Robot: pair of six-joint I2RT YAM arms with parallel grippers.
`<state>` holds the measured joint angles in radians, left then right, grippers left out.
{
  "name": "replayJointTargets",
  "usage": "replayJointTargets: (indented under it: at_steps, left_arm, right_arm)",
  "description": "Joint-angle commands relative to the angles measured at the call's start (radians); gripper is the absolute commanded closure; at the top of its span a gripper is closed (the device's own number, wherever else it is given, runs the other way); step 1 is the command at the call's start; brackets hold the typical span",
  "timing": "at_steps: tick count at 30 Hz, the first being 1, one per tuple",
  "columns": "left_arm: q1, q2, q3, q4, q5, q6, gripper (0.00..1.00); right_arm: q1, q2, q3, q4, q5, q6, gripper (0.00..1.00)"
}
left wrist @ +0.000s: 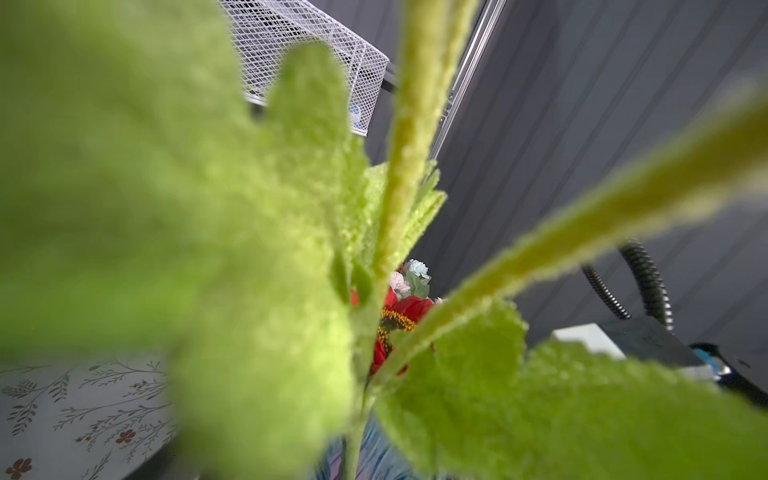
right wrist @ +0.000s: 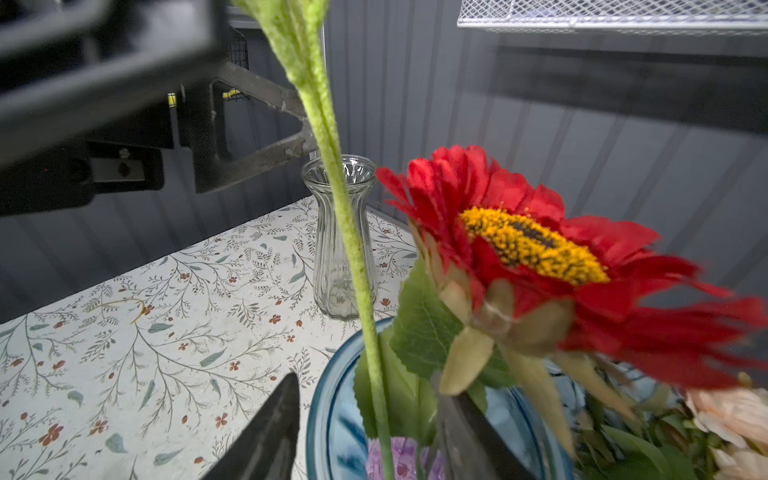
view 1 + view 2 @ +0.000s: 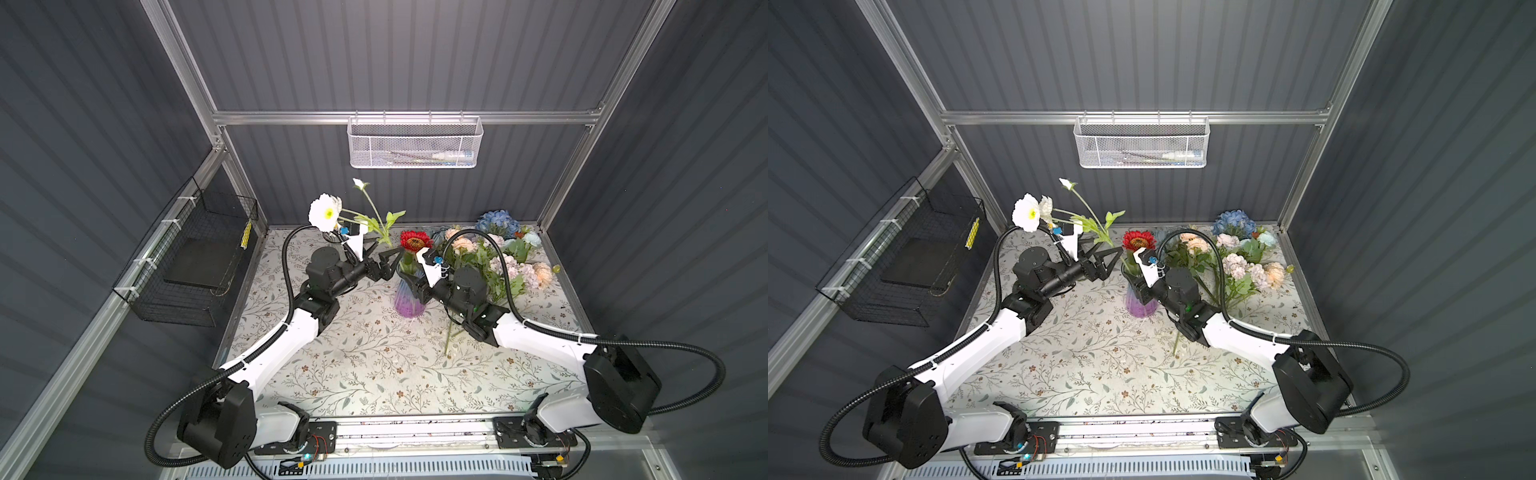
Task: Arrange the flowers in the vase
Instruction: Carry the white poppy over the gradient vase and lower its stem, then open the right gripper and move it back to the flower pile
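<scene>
The red flower point(image 3: 415, 241) and white flower point(image 3: 326, 212) are stood in the vase point(image 3: 409, 306) between the spread-apart left gripper point(image 3: 394, 262) and right gripper point(image 2: 369, 384); more flowers point(image 3: 505, 266) are left behind the right fingers point(image 2: 270, 436)

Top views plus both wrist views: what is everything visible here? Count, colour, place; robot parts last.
blue-purple vase: one, blue fading to purple, table centre.
red flower: one, red with yellow centre, in that vase.
white flower spray: one, white heads, green stems, in the same vase, leaning back-left.
clear vase: one, clear glass, back-left, empty.
loose flowers: a pile, blue, peach, lilac, back-right.
tablecloth: one, pale floral print.
mesh basket: one, white, back wall.
wire basket: one, black, left wall.
left gripper: one, black, open beside the spray's stem.
right gripper: one, black, open at the blue-purple vase's rim.
</scene>
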<state>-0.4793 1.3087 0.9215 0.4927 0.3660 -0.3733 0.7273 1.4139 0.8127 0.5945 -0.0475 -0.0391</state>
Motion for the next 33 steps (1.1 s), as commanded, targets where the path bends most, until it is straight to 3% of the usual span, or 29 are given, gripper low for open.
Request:
replayJointTargets:
  at_steps: [1,9,19,24,33]
  left_arm:
    - [-0.008,0.016,0.018,-0.018,-0.002,0.003,0.01]
    - [-0.008,0.013,-0.016,-0.023,-0.016,-0.004,0.01]
    - [-0.008,0.002,-0.04,-0.017,-0.008,-0.018,0.01]
    - [-0.008,-0.028,-0.055,-0.043,-0.02,-0.003,0.01]
    - [-0.008,-0.09,-0.087,-0.091,-0.068,0.016,0.01]
  right_arm:
    - [0.002,-0.072,-0.037,-0.032,0.033,0.013,0.42]
    - [-0.002,-0.262,-0.151,-0.132,0.116,0.074,0.31]
    - [-0.098,-0.425,-0.188,-0.483,0.245,0.25,0.27]
    - [-0.202,-0.413,-0.186,-0.65,0.208,0.408,0.28]
    - [-0.256,-0.241,-0.198,-0.62,0.103,0.537,0.32]
